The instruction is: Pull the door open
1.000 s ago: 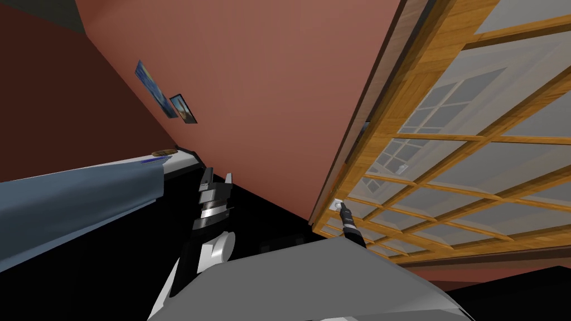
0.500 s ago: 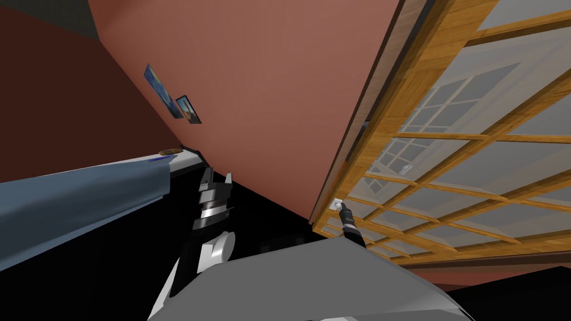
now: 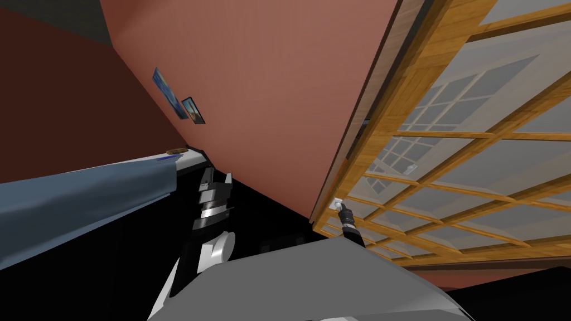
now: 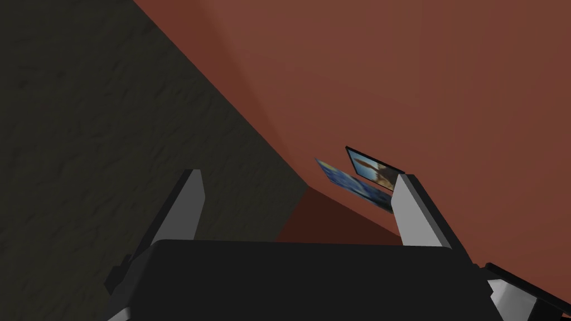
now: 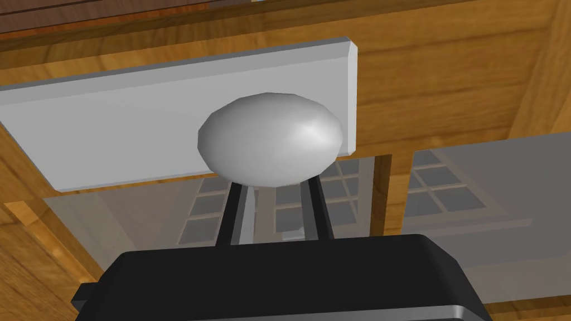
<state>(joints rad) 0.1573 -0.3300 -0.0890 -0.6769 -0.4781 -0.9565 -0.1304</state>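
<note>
My right arm (image 3: 350, 225) reaches forward and up from beside my chest, its dark wrist ending right at the door (image 3: 424, 72). My right jaws are drawn in narrow around the single pale grey knob (image 5: 270, 139). The two thin fingers (image 5: 234, 212) rise close together and vanish behind its rounded bulge, so I cannot see the tips. The knob stands out from one white rectangular plate (image 5: 111, 134), which sits flat on the door's wooden stile.

My left arm (image 3: 212, 212) stands up beside my chest, well apart from the door and pointing toward the red wall (image 3: 267, 83). My left jaws are spread wide, with the two grey fingers (image 4: 187, 206) holding nothing.

The door has a honey-coloured wood frame, and thin wooden bars split its glass (image 3: 502, 161) into many panes. The knob is close to the door's near edge, low on the stile. That edge runs just beside a dark strip (image 3: 372, 97) where the red wall ends.

Two small pictures hang side by side on the wall, a blue one (image 3: 170, 100) and a dark-framed one (image 3: 194, 110). A black area (image 3: 267, 217) lies between my two arms. A long blue-grey surface (image 3: 83, 195) stretches away on my left, near the left arm.
</note>
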